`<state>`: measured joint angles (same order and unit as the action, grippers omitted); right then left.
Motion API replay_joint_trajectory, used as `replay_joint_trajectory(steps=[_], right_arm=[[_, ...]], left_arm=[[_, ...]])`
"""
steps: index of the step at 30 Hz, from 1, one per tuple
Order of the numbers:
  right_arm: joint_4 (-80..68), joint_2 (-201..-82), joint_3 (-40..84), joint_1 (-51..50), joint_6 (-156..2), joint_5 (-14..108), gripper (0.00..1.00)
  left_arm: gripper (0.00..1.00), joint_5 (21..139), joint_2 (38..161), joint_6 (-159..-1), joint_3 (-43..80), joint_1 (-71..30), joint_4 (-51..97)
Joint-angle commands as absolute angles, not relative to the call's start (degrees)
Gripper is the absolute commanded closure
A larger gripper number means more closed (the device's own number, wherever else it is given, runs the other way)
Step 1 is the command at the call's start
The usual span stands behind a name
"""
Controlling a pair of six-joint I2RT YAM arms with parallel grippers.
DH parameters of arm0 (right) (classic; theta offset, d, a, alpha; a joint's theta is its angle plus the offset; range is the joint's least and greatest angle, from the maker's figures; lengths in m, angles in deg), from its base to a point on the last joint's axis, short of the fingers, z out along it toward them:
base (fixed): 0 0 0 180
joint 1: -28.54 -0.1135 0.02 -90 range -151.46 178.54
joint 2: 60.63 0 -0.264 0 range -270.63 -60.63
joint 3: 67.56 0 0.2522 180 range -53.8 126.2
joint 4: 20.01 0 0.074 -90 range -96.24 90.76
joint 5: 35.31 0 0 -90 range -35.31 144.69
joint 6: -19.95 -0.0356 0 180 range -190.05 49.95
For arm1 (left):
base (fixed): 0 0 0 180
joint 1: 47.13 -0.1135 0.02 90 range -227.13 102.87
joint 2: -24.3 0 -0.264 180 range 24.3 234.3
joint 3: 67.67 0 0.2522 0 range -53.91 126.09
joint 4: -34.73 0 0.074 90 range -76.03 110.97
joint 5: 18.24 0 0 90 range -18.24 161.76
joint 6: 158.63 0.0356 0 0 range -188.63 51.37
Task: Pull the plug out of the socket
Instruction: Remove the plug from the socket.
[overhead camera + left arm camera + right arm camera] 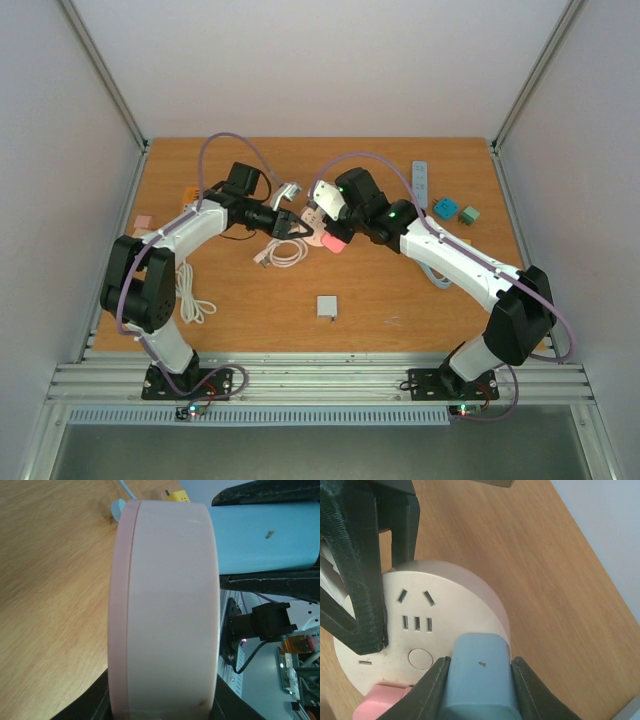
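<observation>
A round white socket with a pink rim (165, 610) is held off the table between both grippers, near the table's middle (316, 232). My left gripper (162, 702) is shut on the socket's rim, its dark fingers (355, 580) over the socket face (445, 605). A light blue plug (480, 680) sits flush against the socket face. My right gripper (480, 687) is shut on the blue plug, with one finger on each side. The plug also shows in the left wrist view (265, 537). A pink block (382, 702) sits on the socket beside the plug.
A coiled white cable (285, 252) lies just below the grippers. A small white cube (327, 306) sits nearer the front. A light blue-grey strip (420, 180) and teal and green blocks (445, 208) lie at the back right. Another white cable (193, 295) lies by the left arm.
</observation>
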<state>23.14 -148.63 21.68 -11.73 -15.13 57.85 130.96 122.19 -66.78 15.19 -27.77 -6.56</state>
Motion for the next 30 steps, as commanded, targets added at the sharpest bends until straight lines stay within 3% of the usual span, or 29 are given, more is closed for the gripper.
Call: replay_joint_trajectory(steps=[1,10,14,20,26,30], right_arm=[[24.8,-148.8,23.1,-10.7,-14.9,59.0,0.99],[24.3,-150.7,24.1,-10.7,-16.0,63.4,0.99],[25.7,-150.3,24.7,-9.2,-19.8,58.6,0.99],[26.9,-151.6,25.7,-7.6,-22.9,59.7,0.99],[27.3,-152.1,25.0,-8.0,-20.2,55.4,0.99],[24.4,-151.8,23.3,-9.1,-17.7,60.4,0.99]], left_arm=[[0.99,125.2,123.4,-66.8,18.8,-27.7,-5.7],[1.0,121.8,124.2,-66.7,19.3,-27.6,-6.7],[0.99,124.7,124.0,-65.7,19.2,-27.6,-7.0],[1.0,114.9,123.2,-66.0,19.2,-27.5,-7.0],[1.0,119.5,124.0,-66.4,19.4,-27.4,-6.9],[1.0,125.0,125.4,-66.7,20.3,-27.5,-8.0]])
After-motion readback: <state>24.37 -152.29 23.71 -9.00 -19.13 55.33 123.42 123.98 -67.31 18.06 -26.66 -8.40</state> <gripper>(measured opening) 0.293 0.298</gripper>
